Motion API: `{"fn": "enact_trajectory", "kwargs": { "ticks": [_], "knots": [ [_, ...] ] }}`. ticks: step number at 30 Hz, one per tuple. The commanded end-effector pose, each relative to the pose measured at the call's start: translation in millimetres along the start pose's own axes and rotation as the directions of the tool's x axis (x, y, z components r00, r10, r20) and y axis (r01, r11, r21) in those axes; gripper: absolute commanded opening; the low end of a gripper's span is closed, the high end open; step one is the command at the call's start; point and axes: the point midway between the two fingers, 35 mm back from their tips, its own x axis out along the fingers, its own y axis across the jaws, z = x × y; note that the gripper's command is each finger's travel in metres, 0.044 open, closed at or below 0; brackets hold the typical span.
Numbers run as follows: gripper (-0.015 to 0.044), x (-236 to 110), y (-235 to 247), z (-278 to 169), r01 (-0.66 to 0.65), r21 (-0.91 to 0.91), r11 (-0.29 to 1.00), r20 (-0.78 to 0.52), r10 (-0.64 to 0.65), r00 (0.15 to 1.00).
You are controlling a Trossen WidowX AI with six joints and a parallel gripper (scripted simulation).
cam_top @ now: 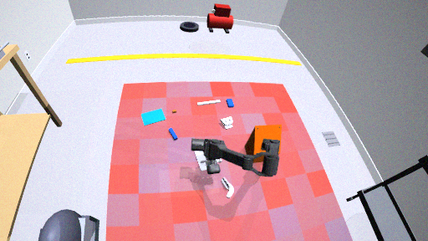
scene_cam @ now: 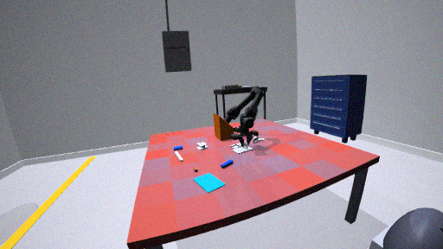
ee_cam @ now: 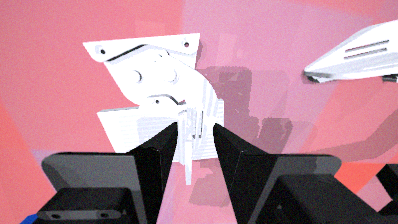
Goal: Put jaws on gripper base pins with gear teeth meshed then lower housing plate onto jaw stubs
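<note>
The white gripper base (cam_top: pixel 200 161) (scene_cam: pixel 239 150) (ee_cam: pixel 117 127) lies on the table under my hand. In the wrist view its slab is at the left and a flange with two holes is at the top; round pin-like marks show in between. My gripper (scene_cam: pixel 247 145) (ee_cam: pixel 195 126) is shut on a white slotted jaw (ee_cam: pixel 206 114), right over the base's slab. Whether this jaw touches a pin is hidden. The other white jaw (cam_top: pixel 229 190) (scene_cam: pixel 259 139) (ee_cam: pixel 357 54) lies loose on the table, apart from the base. A small white part (cam_top: pixel 226 122) (scene_cam: pixel 202 146), apparently the housing plate, lies farther off.
An orange wedge-shaped block (cam_top: pixel 267 138) (scene_cam: pixel 221 129) stands beside the arm. A cyan plate (cam_top: pixel 153 116) (scene_cam: pixel 209 182), two blue blocks (cam_top: pixel 173 134) (cam_top: pixel 230 103), a white bar (cam_top: pixel 209 102) (scene_cam: pixel 178 156) and a tiny orange piece (cam_top: pixel 174 111) (scene_cam: pixel 195 169) lie around the table.
</note>
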Motion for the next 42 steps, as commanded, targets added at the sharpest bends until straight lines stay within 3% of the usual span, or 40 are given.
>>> {"fn": "enact_trajectory", "kwargs": {
  "ticks": [1,32,36,42],
  "knots": [
    [0.0134,0.5,-0.4,0.0,0.004,0.003,1.0,-0.001,-0.004,1.0],
    [0.0134,0.5,-0.4,0.0,0.004,0.003,1.0,-0.001,-0.004,1.0],
    [0.0224,0.0,0.0,0.0,0.0,0.0,1.0,0.0,0.0,1.0],
    [0.0224,0.0,0.0,0.0,0.0,0.0,1.0,0.0,0.0,1.0]
  ]
}}
